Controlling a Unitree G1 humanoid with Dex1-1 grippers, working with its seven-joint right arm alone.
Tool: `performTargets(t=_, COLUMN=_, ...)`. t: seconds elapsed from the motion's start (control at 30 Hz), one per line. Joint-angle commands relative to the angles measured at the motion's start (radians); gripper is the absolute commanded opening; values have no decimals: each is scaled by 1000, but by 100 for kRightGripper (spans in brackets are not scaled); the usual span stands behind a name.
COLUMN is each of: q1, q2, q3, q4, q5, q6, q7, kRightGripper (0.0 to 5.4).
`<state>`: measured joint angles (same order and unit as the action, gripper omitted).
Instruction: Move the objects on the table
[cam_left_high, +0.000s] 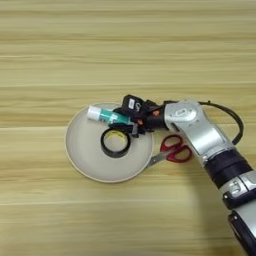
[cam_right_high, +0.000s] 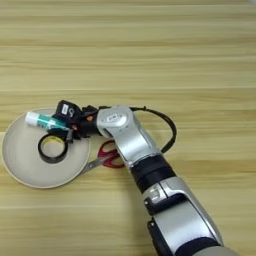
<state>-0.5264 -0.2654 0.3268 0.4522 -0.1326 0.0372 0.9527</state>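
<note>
- Right, wooden table (cam_left_high: 125, 45) w/ a round beige plate (cam_left_high: 82, 155) sitting approx. centre, slightly toward 7 o'clock in the left eye view.
- On the plate: 1 black tape roll (cam_left_high: 115, 142), lying flat, hole up, near the plate's middle-right.
- Right gripper (cam_left_high: 125, 119) comes in from 4 o'clock, silver forearm crossing the table, black cable looping off its 3 o'clock side.
- Claw looks clamped on the glue stick (cam_left_high: 102, 115) – black fingers wrap the stick's 3 o'clock end, so that end is hidden.
- Glue stick: over the plate's 12–1 o'clock rim area, long axis running roughly 10-to-4, white cap end pointing to 10 o'clock, green label mid-body. Can't tell if it touches the plate or hangs just above.
- Tape roll sits just beside the gripper, at its 6 o'clock – tight spot.
- Red-handled scissors (cam_left_high: 172, 150) lie on the table at the plate's 3–4 o'clock edge; handles toward 3 o'clock, blades pointing approx. 8 o'clock, tip meeting the plate rim. Forearm passes right over the handles' 1 o'clock side.
- Count: 1 glue stick, 1 scissors, 1 tape roll, 1 plate.
</note>
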Motion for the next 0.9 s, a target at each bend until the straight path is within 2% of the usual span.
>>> performTargets(t=0.03, q1=-87, q2=-3, q3=-25, q4=-43, q5=19, q6=-20, q7=-21, kRightGripper=247)
performTargets(t=0.33, q1=-86, q2=9, q3=-50, q4=-90, q5=50, q6=-14, q7=-10, kRightGripper=395)
performTargets(t=0.5, q1=-84, q2=21, q3=-90, q4=-139, q5=110, q6=-7, q7=-13, kRightGripper=451)
performTargets(t=0.63, q1=-95, q2=14, q3=-117, q4=-187, q5=145, q6=16, q7=-16, kRightGripper=529)
performTargets(t=0.9, q1=-125, q2=-35, q3=-221, q4=-188, q5=193, q6=31, q7=-48, kRightGripper=536)
